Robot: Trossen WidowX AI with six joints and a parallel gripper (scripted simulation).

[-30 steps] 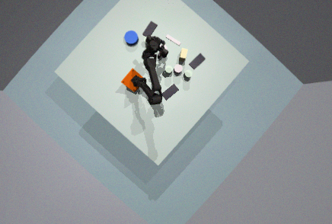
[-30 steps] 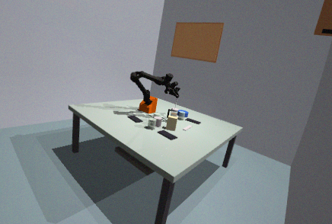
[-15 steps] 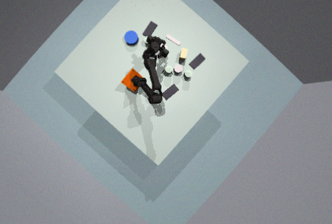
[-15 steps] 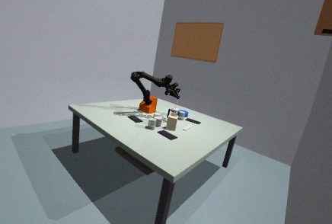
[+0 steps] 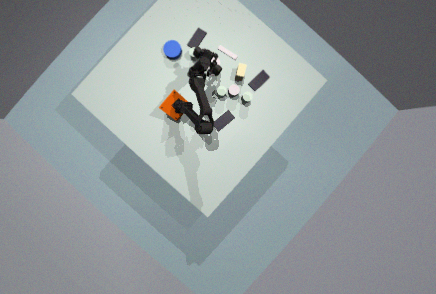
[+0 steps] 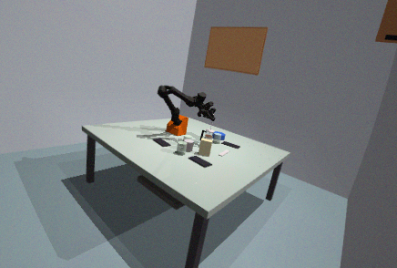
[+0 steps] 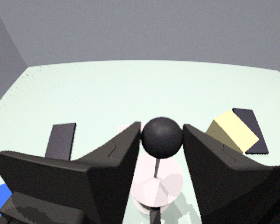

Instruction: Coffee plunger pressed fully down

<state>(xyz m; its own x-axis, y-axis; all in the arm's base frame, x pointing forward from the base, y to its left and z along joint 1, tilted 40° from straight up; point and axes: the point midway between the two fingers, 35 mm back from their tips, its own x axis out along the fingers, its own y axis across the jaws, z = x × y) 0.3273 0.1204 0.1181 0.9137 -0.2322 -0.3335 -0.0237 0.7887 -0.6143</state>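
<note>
The coffee press has a pale pink lid (image 7: 158, 189) and a dark handle (image 7: 155, 216) (image 6: 202, 135). It stands upright on the table below the gripper. The plunger's black ball knob (image 7: 162, 137) sits above the lid on a thin rod (image 7: 157, 168) (image 6: 211, 125), a length of which shows between knob and lid. My gripper (image 7: 161, 128) (image 6: 213, 118) is shut on the knob, one fingertip against each side. In the overhead view the arm hides most of the press.
A blue cylinder (image 5: 172, 49) (image 6: 221, 135) stands near the press. A yellow block (image 5: 241, 71) (image 6: 205, 148) (image 7: 236, 131) stands on its other side. Green (image 5: 221, 92) and pink (image 5: 234, 90) cylinders stand nearby. Flat dark plates (image 5: 259, 80) (image 7: 61, 141) and a pale strip (image 5: 227, 52) lie around.
</note>
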